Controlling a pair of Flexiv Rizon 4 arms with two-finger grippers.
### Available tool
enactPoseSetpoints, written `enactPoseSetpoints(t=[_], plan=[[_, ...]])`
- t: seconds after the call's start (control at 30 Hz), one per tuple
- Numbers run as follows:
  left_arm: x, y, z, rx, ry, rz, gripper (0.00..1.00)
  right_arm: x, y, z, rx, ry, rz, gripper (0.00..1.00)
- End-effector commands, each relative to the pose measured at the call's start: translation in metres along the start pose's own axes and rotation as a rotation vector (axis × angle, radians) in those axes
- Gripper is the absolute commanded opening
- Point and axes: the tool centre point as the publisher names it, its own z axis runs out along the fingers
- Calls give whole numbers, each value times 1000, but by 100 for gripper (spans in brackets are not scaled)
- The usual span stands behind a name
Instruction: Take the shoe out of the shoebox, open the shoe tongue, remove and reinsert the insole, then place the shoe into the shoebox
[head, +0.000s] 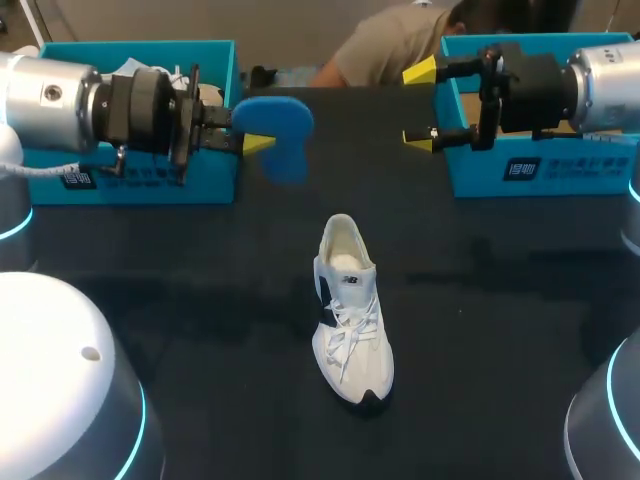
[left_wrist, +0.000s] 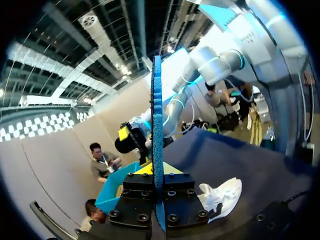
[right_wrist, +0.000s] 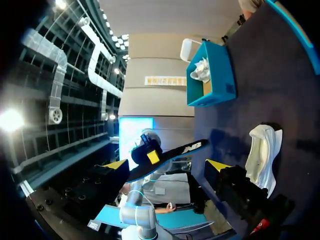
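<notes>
The white shoe (head: 351, 312) lies on the black table near its middle, toe toward me, with its mouth open and empty. My left gripper (head: 250, 130) hovers above the table to the left of the shoe's heel, shut on the blue insole (head: 280, 135). In the left wrist view the insole (left_wrist: 157, 120) stands edge-on between the fingers of that gripper (left_wrist: 157, 172), with the shoe (left_wrist: 221, 195) below and beside it. My right gripper (head: 420, 104) hangs open and empty, facing the insole from the right. In the right wrist view the insole (right_wrist: 172, 154) floats ahead of the open gripper (right_wrist: 167, 165), apart from it.
A teal shoebox (head: 150, 185) stands at the back left under my left arm, with white paper in it (right_wrist: 202, 70). A second teal shoebox (head: 540, 170) stands at the back right behind my right gripper. Black tabletop surrounds the shoe.
</notes>
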Motion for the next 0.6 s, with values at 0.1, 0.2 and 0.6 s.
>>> enactPoseSetpoints(t=[0.1,0.2,0.6], plan=[[-3,4,3,242,80,-1202,0,0,0,1,-1,-1,1,100],[-7,3,2,337,84,-1369,0,0,0,1,-1,-1,1,100],[-7,3,2,337,84,-1369,0,0,0,1,-1,-1,1,100]])
